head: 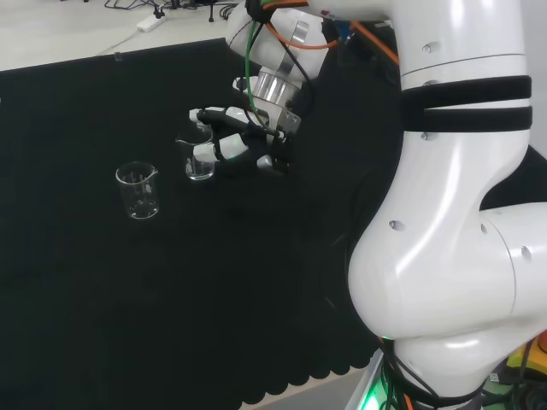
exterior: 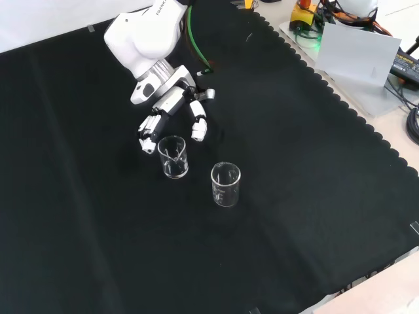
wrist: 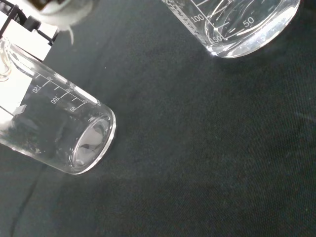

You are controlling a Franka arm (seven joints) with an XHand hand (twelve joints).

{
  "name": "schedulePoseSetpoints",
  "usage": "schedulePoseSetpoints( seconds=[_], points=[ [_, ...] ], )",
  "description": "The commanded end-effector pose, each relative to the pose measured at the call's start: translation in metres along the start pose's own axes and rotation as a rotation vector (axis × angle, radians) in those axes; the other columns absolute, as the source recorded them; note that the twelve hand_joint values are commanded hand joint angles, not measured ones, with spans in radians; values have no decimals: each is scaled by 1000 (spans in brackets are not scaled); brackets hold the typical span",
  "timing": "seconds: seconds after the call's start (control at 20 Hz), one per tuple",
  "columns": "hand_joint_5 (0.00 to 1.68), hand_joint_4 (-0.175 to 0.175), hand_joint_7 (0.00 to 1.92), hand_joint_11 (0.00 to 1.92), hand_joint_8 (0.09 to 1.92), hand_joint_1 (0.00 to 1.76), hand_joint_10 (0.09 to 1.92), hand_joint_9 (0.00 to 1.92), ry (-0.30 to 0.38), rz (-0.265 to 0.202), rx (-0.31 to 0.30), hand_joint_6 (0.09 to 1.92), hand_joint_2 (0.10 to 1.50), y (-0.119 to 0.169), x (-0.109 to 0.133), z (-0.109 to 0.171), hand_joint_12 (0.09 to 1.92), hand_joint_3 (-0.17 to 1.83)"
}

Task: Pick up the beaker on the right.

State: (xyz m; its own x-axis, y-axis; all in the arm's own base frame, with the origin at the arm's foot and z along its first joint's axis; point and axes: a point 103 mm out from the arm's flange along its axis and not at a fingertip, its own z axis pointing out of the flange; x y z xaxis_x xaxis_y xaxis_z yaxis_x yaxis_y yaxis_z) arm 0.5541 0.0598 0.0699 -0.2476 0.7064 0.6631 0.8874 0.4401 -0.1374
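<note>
Hand: the hand point(exterior: 171, 111) hangs low over the black cloth point(exterior: 308, 196), fingers point(exterior: 152, 125) spread and only slightly bent — it has hold of nothing.

Target beaker: the near beaker point(exterior: 173, 157) stands upright on the cloth just past the fingertips; in the head view it point(head: 199, 155) sits right against the finger ends, though whether they touch the glass I cannot tell.

Direction from hand: straight ahead of the fingers, along the line in which they point — so I judge the coming move to be a short advance with the fingers opening around the wall.

Long axis: vertical, mouth up; a side-on wrap would suit it.

Other beaker: the far beaker point(exterior: 226, 184) stands beyond the near one and off to one side, clearly apart from the hand; in the head view it point(head: 138, 190) lies well to the left.

Count: two beakers, both clear glass, both upright and seemingly empty; one hand.

Risk: a fingertip may nudge the near beaker away before the thumb point(exterior: 198, 125) comes round.
</note>
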Motion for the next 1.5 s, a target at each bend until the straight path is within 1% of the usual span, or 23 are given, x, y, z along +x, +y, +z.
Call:
schedulePoseSetpoints(
  seconds=[0.05, 0.35, 0.4, 0.5, 0.55, 0.6, 0.7, 0.9, 1.2, 1.4, 1.5],
  points=[
    [214, -52, 140, 0, 570, 783, 627, 248, 29, -19, 6, 87, 558, 8, -3, 9, 1019, 623],
    [221, -53, 147, 0, 575, 808, 626, 247, 56, -25, -1, 87, 550, 13, -7, 17, 1021, 626],
    [223, -53, 149, 0, 576, 812, 626, 248, 60, -23, 5, 87, 550, 14, -8, 18, 1023, 627],
    [228, -52, 152, 0, 577, 820, 625, 249, 74, -26, -5, 87, 548, 15, -9, 19, 1033, 631],
    [233, -50, 156, 0, 578, 827, 625, 250, 65, -37, -1, 87, 547, 16, -9, 23, 1038, 633],
    [239, -48, 160, 0, 579, 837, 625, 252, 50, -33, 11, 87, 547, 17, -9, 26, 1043, 634],
    [245, -45, 167, 0, 580, 850, 624, 255, 65, -32, 20, 87, 548, 19, -9, 30, 1050, 638],
    [249, -42, 171, 0, 579, 861, 621, 254, 111, -39, 5, 87, 551, 22, -8, 31, 1055, 643],
    [257, -37, 174, 0, 575, 872, 618, 254, 154, -40, -47, 87, 553, 21, -16, 25, 1059, 647],
    [265, -36, 184, 0, 575, 876, 620, 265, 159, -44, -62, 87, 553, 22, -18, 21, 1064, 650],
    [269, -36, 192, 0, 576, 878, 619, 269, 151, -45, -61, 87, 552, 25, -16, 25, 1067, 651]
  ],
)
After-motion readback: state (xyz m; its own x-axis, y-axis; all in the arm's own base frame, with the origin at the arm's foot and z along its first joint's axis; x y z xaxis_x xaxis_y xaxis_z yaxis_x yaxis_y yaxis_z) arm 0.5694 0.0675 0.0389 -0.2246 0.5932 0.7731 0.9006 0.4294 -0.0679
